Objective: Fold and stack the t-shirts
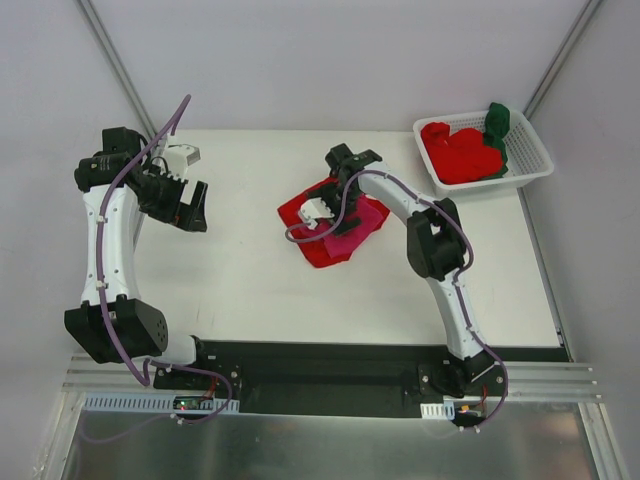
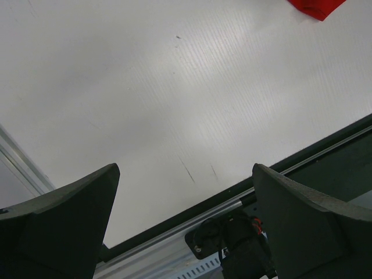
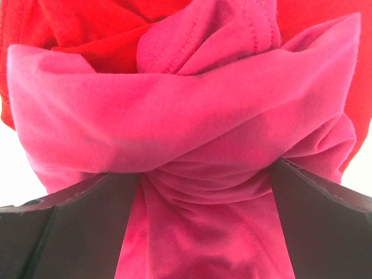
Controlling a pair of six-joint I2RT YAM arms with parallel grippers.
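A magenta-pink t-shirt (image 1: pixel 365 222) lies crumpled on a bright red t-shirt (image 1: pixel 300 212) at the table's middle. My right gripper (image 1: pixel 325 222) is down on this heap. In the right wrist view its jaws stand wide apart, with bunched magenta-pink cloth (image 3: pixel 192 145) filling the gap between them and red cloth (image 3: pixel 87 29) beyond. More red t-shirts (image 1: pixel 462 155) and a dark green one (image 1: pixel 497 125) lie in the basket. My left gripper (image 1: pixel 192 212) hangs open over bare table at the far left, nothing between its fingers (image 2: pixel 70 215). A red corner (image 2: pixel 317 6) shows far off.
The white slotted basket (image 1: pixel 530 165) stands at the table's back right corner. A black strip and metal rail (image 1: pixel 330 365) run along the near edge by the arm bases. Slanted frame posts (image 1: pixel 115 60) rise behind the table.
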